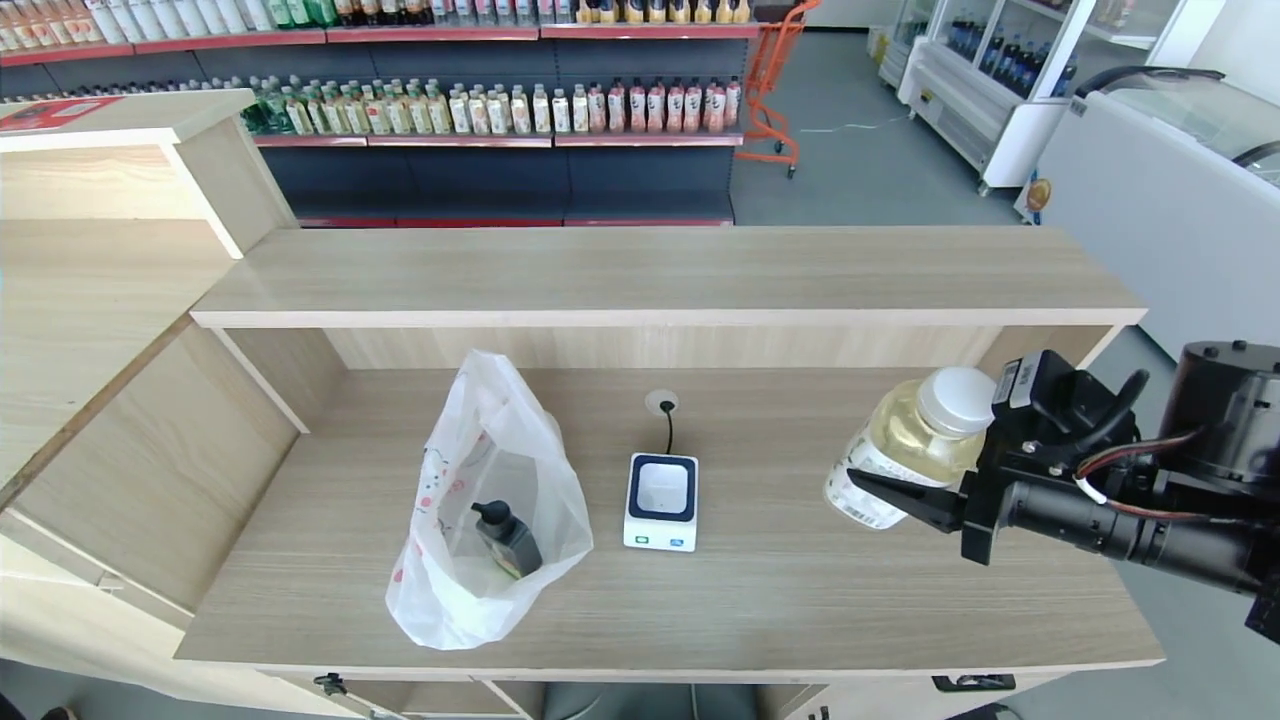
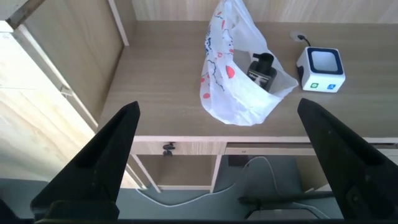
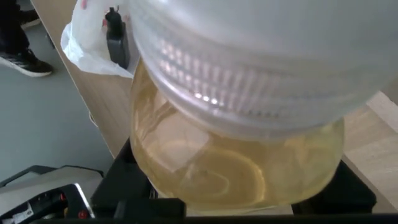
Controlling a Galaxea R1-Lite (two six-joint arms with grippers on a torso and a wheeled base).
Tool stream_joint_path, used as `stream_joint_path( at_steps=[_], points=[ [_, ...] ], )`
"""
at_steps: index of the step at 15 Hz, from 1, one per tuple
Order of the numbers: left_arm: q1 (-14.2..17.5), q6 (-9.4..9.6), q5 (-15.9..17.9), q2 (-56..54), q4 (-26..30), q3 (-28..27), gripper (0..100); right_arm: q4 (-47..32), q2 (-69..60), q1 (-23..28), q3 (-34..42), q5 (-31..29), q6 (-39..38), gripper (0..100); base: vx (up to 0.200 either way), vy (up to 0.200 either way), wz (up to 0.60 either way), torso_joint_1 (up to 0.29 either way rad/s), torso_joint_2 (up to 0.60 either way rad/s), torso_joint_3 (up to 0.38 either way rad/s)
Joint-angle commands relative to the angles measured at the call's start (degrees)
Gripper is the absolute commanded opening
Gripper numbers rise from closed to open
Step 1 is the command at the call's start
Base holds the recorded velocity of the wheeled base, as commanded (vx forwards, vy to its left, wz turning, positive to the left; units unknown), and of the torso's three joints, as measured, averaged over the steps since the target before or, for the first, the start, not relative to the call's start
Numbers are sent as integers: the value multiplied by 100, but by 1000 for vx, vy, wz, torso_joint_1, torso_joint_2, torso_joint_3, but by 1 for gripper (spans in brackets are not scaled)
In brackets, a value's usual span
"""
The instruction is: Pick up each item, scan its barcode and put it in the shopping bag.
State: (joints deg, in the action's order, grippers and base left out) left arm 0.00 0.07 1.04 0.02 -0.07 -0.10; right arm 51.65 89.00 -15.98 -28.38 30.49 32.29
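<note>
My right gripper is shut on a clear bottle of pale yellow liquid with a white cap, held tilted above the right part of the counter. The same bottle looms close in the right wrist view. A white barcode scanner sits mid-counter, its cable running back to a hole. The white plastic shopping bag lies open to the scanner's left with a dark pump bottle inside. My left gripper hangs open off the counter's front edge, looking at the shopping bag and scanner.
A raised wooden ledge runs along the back of the counter, with wooden side walls on the left. Shelves of bottles and freezers stand beyond.
</note>
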Motion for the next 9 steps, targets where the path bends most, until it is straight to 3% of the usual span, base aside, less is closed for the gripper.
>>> stream_joint_path(
  at_steps=[1,5,9],
  points=[
    [0,-25,2,-2,-1,1,100,3,240,7,17,-17,-12,0,0,0,0,0,0,0],
    [0,-25,2,-2,-1,1,100,12,504,-107,87,106,-83,0,0,0,0,0,0,0],
    [0,-25,2,-2,-1,1,100,767,1023,-265,491,229,295,0,0,0,0,0,0,0]
  ],
)
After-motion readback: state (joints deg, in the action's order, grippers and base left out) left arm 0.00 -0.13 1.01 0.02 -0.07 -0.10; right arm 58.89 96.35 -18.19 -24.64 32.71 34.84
